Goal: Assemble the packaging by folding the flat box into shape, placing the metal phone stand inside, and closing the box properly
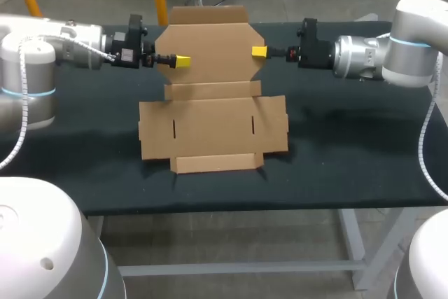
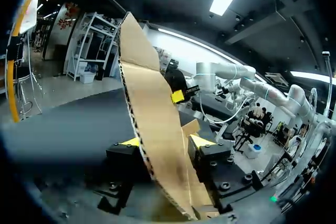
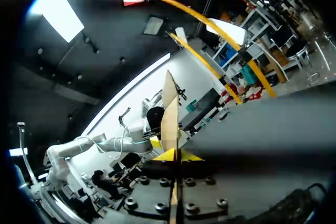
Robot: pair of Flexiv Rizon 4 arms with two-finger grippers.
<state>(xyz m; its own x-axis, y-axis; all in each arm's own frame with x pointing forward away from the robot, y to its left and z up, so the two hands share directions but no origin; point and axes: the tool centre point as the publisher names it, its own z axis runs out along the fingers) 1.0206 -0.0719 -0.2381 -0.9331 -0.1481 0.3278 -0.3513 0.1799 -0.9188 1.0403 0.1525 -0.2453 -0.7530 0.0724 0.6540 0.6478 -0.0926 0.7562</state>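
Observation:
The brown cardboard box (image 1: 213,127) lies unfolded on the black table, its rear lid panel (image 1: 208,50) lifted upright. My left gripper (image 1: 183,60) is at the panel's left edge. In the left wrist view the panel (image 2: 149,103) runs between the gripper's (image 2: 165,142) fingers, which stand apart around it. My right gripper (image 1: 260,51) is at the panel's right edge. In the right wrist view its tips (image 3: 172,155) are pinched on the thin edge of the panel (image 3: 169,108). The metal phone stand is not in any view.
The black table (image 1: 350,138) has bare surface to the left, right and front of the box. The box's front flap stops well short of the table's near edge. Both arms come in level from the sides, above the table.

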